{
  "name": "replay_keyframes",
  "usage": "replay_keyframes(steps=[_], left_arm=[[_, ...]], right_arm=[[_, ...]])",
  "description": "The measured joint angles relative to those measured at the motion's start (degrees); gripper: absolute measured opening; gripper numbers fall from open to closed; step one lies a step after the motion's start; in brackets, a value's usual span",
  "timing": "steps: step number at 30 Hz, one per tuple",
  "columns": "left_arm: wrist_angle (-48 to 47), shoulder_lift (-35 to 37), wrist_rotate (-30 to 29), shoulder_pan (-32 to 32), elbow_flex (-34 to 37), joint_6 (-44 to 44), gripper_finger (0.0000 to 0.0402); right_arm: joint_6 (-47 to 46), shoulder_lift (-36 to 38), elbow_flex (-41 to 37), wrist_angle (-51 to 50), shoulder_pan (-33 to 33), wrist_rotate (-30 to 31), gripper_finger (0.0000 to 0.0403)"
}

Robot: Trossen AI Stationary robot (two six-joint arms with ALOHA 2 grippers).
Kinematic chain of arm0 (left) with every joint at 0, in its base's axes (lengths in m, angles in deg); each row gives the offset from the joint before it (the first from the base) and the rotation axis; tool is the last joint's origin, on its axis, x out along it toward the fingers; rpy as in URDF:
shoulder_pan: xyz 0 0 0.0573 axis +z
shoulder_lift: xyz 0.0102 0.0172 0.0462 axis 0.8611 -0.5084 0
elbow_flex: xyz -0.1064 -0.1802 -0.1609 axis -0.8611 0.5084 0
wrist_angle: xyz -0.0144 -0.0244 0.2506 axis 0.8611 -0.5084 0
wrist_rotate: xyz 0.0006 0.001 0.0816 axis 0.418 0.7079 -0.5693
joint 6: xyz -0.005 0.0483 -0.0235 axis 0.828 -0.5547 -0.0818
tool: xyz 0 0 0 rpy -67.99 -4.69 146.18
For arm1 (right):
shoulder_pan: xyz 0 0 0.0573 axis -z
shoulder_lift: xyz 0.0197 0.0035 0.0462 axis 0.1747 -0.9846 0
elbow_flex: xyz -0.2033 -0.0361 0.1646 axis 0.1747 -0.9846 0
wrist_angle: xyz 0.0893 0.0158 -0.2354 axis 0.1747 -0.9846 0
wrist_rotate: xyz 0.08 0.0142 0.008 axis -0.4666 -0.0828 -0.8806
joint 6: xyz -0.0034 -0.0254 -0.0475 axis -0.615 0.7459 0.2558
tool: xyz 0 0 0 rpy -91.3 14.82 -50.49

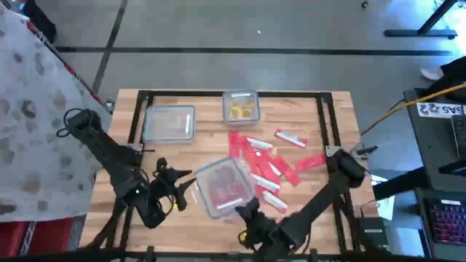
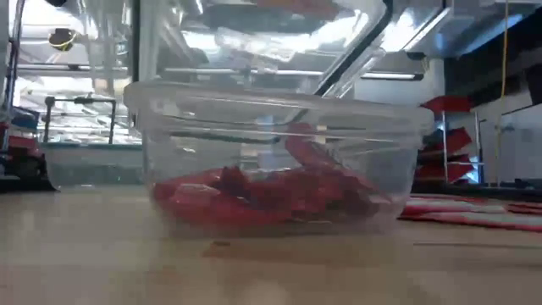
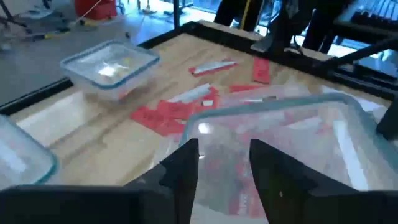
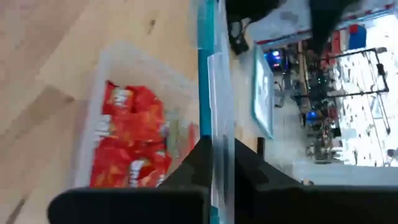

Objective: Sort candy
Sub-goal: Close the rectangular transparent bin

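Observation:
A clear tub holding red candy stands on the table near its front edge, resting on its base. A clear lid with a teal rim hangs tilted above it, also in the low view. My right gripper is shut on the lid at the tub's near side. My left gripper stands just left of the tub, its fingers apart with nothing between them. More red candy packets lie loose on the table to the right of the tub. My right gripper pinches the lid's teal rim between its two fingers. The lid shows edge-on in the right wrist view and runs straight away from the fingers. It comes at the lid from the table's near side, slanting down. The lid is lifted clear of the tub and tilted.
A small tub with yellow pieces stands at the far edge and a second clear tub at the far left. A dark frame runs around the wooden table top. Bare wood lies at the near left.

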Motion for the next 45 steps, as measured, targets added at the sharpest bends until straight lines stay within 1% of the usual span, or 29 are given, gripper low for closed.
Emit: replay_keyframes(steps=[3, 7, 11, 13, 16, 17, 20, 21, 27, 33, 36, 41, 45], left_arm=[[-0.1, 0.0, 0.6, 0.1, 0.0, -0.5, 0.0129], [0.0, -0.2, 0.9, 0.3, 0.0, -0.4, 0.0129], [0.3, -1.2, 0.9, 0.6, 0.0, -0.5, 0.0129], [0.7, -2.1, 0.9, 0.6, 0.0, -0.5, 0.0129], [0.8, -3.8, 1.0, 0.7, 0.0, 0.2, 0.0129], [0.8, -4.4, 1.0, 0.7, 0.0, 0.7, 0.0129], [1.1, -6.1, 1.2, 0.7, 0.0, 2.4, 0.0129], [1.3, -6.6, 1.2, 0.7, 0.0, 2.8, 0.0129], [1.9, -9.2, 1.2, 0.6, 0.0, 4.7, 0.0129], [3.3, -10.9, 1.2, 1.2, 0.0, 4.2, 0.0129], [4.2, -11.4, 1.3, 1.8, 0.0, 4.1, 0.0129], [7.0, -11.3, 1.3, 3.5, 0.1, 3.2, 0.0129], [12.3, -11.3, 2.8, 5.2, 0.1, -2.3, 0.0129]], right_arm=[[-2.0, -0.8, 1.6, -2.0, -0.3, 3.2, 0.0000], [-4.3, -0.8, 1.9, -3.3, -0.1, 3.6, 0.0000], [-10.4, -0.8, 1.9, -7.5, 1.0, -0.1, 0.0000], [-12.9, -0.9, 1.9, -8.0, 1.5, -1.0, 0.0000], [-13.1, -1.3, 1.9, -7.7, 1.8, -1.6, 0.0000], [-13.0, -1.6, 1.9, -7.5, 1.9, -3.3, 0.0000], [-13.2, -1.9, 1.9, -7.3, 2.4, -12.5, 0.0000], [-13.6, -1.9, 1.9, -7.2, 2.4, -14.4, 0.0001], [-14.4, -2.0, 1.9, -6.5, 1.8, -14.6, 0.0002], [-14.4, -2.0, 1.9, -3.6, 2.0, -18.3, 0.0002], [-14.3, -2.0, 1.9, -2.5, 2.0, -21.4, 0.0004], [-14.4, -2.0, 1.9, -2.2, 2.0, -24.3, 0.0028], [-14.4, -2.0, 1.9, -1.4, 2.1, -24.7, 0.0052]])
